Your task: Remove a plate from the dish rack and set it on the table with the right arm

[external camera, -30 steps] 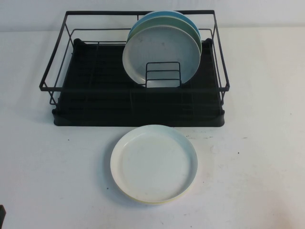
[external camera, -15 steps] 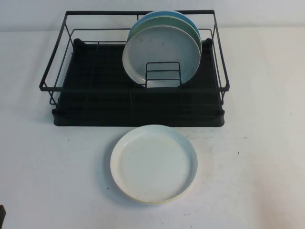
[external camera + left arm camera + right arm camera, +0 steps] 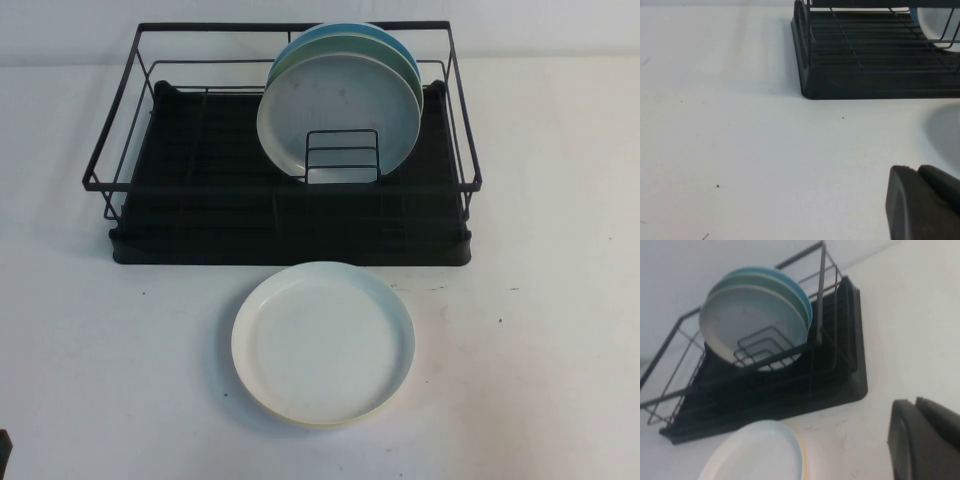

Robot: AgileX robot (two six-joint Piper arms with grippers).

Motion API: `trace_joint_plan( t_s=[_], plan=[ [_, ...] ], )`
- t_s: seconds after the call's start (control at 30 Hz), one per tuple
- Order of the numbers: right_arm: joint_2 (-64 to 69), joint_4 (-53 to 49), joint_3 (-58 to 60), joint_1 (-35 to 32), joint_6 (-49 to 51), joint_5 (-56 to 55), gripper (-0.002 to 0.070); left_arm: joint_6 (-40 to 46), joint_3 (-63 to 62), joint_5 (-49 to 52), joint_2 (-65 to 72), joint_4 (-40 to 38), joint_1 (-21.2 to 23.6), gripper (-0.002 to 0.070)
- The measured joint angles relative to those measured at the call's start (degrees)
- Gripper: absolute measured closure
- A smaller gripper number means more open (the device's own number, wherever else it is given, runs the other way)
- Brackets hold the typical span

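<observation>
The table [image 3: 560, 300] was a broad white surface with a few tiny dark specks. On it, toward the far side, stood the dish rack [image 3: 130, 150], a black wire frame on a black tray base. Three plates stood on edge in the right half of the rack, stacked face to back behind the small wire divider loop [image 3: 342, 157]. The front one was the plate [image 3: 340, 105], pale grey with dark specks on its face, touching the mint-green plate [image 3: 292, 58] behind it; the blue plate [image 3: 385, 36] stood rearmost. A cream-white plate [image 3: 323, 343] lay flat on the table just in front of the rack, apart from it.

The right gripper [image 3: 925, 440] hung above the table near the rack's front right corner, away from the plates; its jaws were closed and held nothing. The left gripper [image 3: 920, 202] hovered over bare table off the rack's left front corner; its jaws were closed and held nothing too.
</observation>
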Motion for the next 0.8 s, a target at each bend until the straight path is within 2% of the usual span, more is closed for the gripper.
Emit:
trace_joint_plan(
  t_s=[0.33, 0.47, 0.67, 0.8],
  plan=[
    [35.04, -0.72, -27.97, 0.58, -16.95, 14.13, 0.0694, 0.00, 0.00, 0.00, 0.00, 0.00, 0.00, 0.0679],
    [46.84, -2.10, -40.34, 5.19, -22.63, 14.68, 0.0694, 0.00, 0.00, 0.00, 0.00, 0.00, 0.00, 0.0679],
    [63.22, -11.52, -58.20, 14.79, -26.26, 16.84, 0.0694, 0.00, 0.00, 0.00, 0.00, 0.00, 0.00, 0.0679],
    [71.85, -14.90, -69.57, 16.99, -28.86, 21.87, 0.0694, 0.00, 0.00, 0.00, 0.00, 0.00, 0.00, 0.0679]
  ],
)
